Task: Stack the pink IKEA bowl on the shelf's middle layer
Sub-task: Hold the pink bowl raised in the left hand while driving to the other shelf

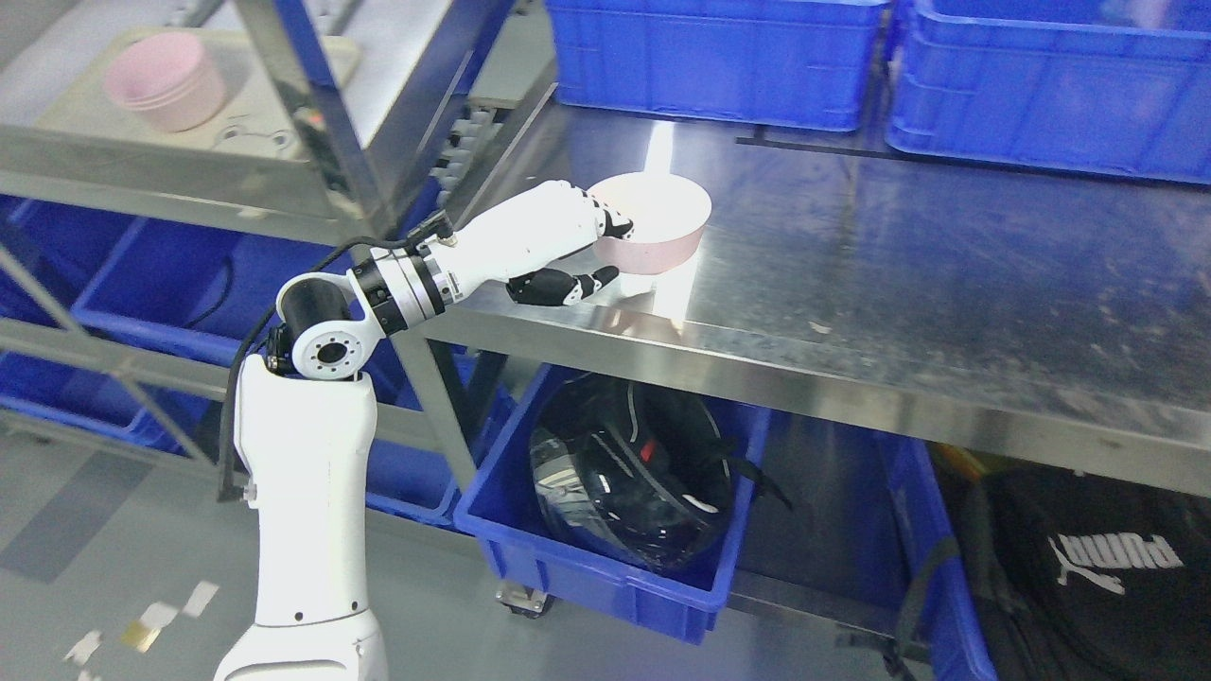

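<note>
Best done by keeping the pink bowl (655, 232) level and firmly pinched at its 9 o'clock rim, then lifting clear of the steel shelf (927, 284) before swinging toward 10 o'clock, where the stack of pink bowls (166, 88) waits on the neighbouring rack. Left hand (568, 248) closed on the bowl: upper fingers (615, 227) hooked over the rim, thumb (572, 284) low beside the outer wall, a narrow grip; bowl held just above the shelf near its front edge
</note>
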